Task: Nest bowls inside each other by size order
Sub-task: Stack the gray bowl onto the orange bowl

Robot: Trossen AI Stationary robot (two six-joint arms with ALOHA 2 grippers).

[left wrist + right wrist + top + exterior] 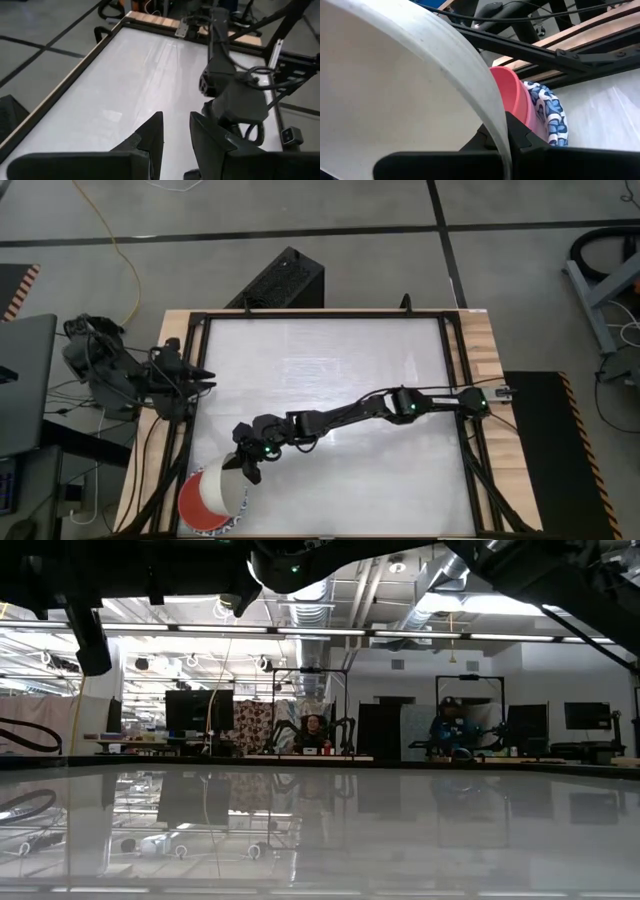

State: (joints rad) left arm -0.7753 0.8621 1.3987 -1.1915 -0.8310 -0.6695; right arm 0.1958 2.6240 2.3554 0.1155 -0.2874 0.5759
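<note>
A cream-white bowl (224,488) is tilted over a stack at the table's near left corner. The stack holds a red bowl (194,502) inside a bowl with a blue-and-white patterned rim (226,527). My right gripper (245,466) reaches across the table and is shut on the cream bowl. In the right wrist view the cream bowl (395,90) fills the left half of the picture, with the red bowl (509,95) and the patterned rim (551,116) behind it. My left gripper (205,380) waits open and empty at the table's left edge; it also shows in its wrist view (176,132). The other bowls are out of view. My right gripper pinches the cream bowl's rim (496,125), one finger inside the bowl and one outside. The fingers come from the table's right side, slanting down. The bowl is tilted steeply on its side over the red bowl; whether it touches the stack I cannot tell.
A black frame (190,430) runs around the white table top (330,370), close beside the stack. The right arm (400,405) lies stretched across the table's middle. People sit at desks in the room beyond the table (448,725).
</note>
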